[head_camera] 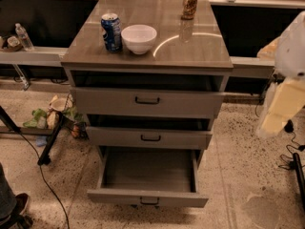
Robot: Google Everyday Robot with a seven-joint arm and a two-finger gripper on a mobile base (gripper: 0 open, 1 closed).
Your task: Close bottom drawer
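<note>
Bottom drawer [147,175] stands pulled far out below the tabletop's [190,46] front edge, well forward of the two drawers above. The hand [280,106] hangs beyond the right edge, well apart from it; it is wide open. Closing well likely calls for a square, centred push near the handle [149,202]. Open floor [228,175] lies right of the drawer; a cable [50,187] trails left.

Three drawers [147,198], two cans [111,32], one bowl [138,38], one pincer [281,106] at right.
</note>
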